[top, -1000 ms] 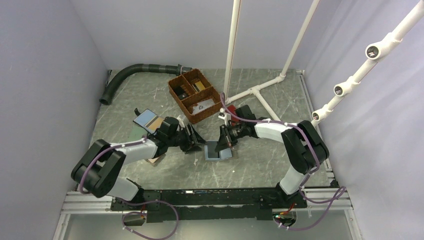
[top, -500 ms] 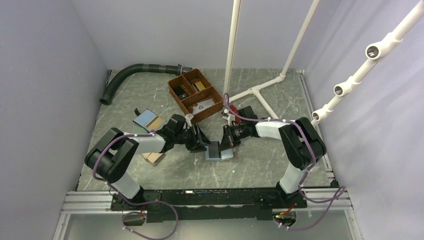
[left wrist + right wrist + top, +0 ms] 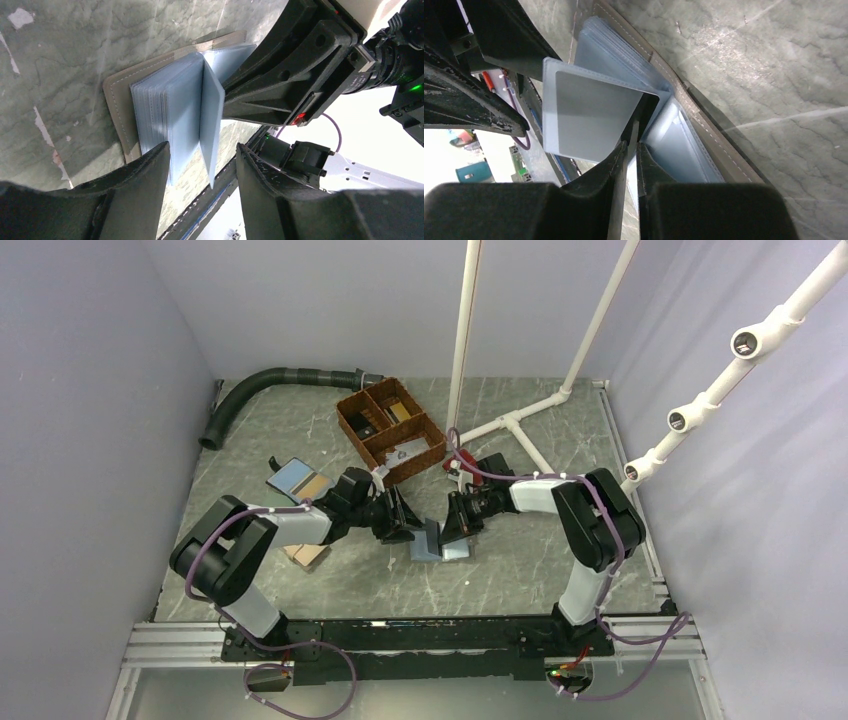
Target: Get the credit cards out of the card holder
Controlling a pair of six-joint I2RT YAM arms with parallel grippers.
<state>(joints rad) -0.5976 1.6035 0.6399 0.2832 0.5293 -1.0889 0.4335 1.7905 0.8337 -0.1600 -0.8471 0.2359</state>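
**The card stands up between the two grippers**

The holder (image 3: pixel 117 95) lies open on the table (image 3: pixel 60 60), between the two arms. One clear page (image 3: pixel 212 115) stands up from its middle fold. The other pages lie flat in a stack.

A grey card (image 3: pixel 589 117) sits inside the page that stands up. This looks like the card to take out next.

The right gripper (image 3: pixel 629 145) has its fingers very close together. Their tips press against the face of the page, so it seems to prop the page up. It presses near the fold.

The left gripper (image 3: pixel 202 150) has its fingers wide apart. They hold nothing. The loose end of the page points right at the gap between them, but I see no touch.

The card lies long-ways along the fold, across the line from the right fingers toward the left fingers. The left gripper is nearer the loose end. I think it should slide forward over that end, close on the card, and pull back along the same line while the right one holds the page.

I cannot tell which side of the page is open, so the card may not slide out that way.
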